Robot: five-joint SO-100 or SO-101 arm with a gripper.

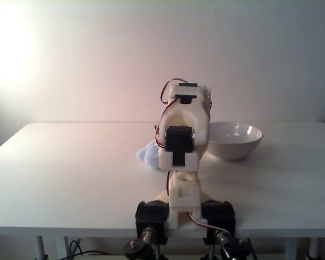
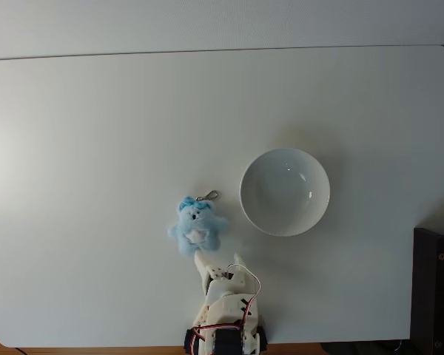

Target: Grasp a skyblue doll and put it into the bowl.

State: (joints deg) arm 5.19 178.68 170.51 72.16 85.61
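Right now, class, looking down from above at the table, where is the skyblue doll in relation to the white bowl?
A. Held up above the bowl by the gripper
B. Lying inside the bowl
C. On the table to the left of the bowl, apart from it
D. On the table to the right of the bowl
C: in the fixed view from above, the skyblue doll lies flat on the table, left of the empty bowl, with bare table between them.

The skyblue doll [image 2: 197, 228] is pale fuzzy blue with a whitish patch on its belly and a deeper blue tuft on top — its clip looks silvery, though too small to be sure. The bowl [image 2: 285, 191] is glossy white, the table [image 2: 96, 148] matte white. The arm [image 1: 183, 130] is cream-white with black motor blocks and red wires — the wall [image 1: 97, 54] pale, washed warm at left.
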